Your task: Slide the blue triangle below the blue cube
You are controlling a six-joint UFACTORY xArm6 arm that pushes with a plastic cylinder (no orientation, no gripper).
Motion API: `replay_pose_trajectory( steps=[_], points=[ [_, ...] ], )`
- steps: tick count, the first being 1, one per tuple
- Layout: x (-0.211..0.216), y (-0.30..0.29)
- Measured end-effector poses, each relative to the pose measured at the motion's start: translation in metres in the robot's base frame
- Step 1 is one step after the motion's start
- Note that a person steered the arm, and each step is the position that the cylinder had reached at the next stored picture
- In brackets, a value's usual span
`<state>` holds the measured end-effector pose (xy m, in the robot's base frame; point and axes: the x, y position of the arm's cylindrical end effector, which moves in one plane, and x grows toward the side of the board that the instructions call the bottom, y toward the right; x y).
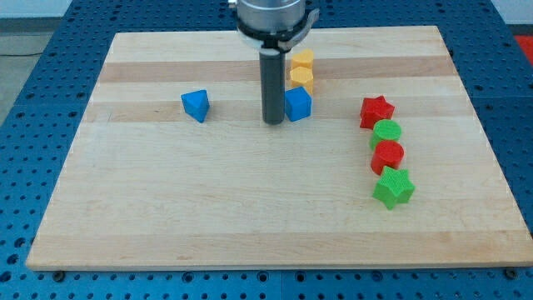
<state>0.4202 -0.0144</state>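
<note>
The blue triangle (196,105) lies on the wooden board at the view's left of centre. The blue cube (297,104) sits near the middle top of the board. My tip (272,122) is right beside the cube's left side, close to or touching it. The tip is well to the right of the blue triangle, about a hand's width away. The rod rises straight from the tip to the arm's head at the view's top.
Two yellow blocks (301,69) stand stacked in line just above the blue cube. At the view's right a column runs downward: red star (376,112), green cylinder (386,132), red cylinder (387,155), green star (393,187). The board (166,208) lies on a blue pegboard.
</note>
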Motion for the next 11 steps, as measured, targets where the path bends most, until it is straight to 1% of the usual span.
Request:
replay_pose_trajectory(
  steps=[1, 2, 3, 4, 5, 6, 8, 9, 11],
  points=[
    [0.026, -0.028],
    [0.030, -0.082],
    [0.023, -0.149],
    [-0.007, -0.190],
    [-0.046, -0.198],
    [-0.058, -0.171],
    [-0.044, -0.106],
    [-0.026, -0.087],
    [-0.003, -0.095]
  ],
)
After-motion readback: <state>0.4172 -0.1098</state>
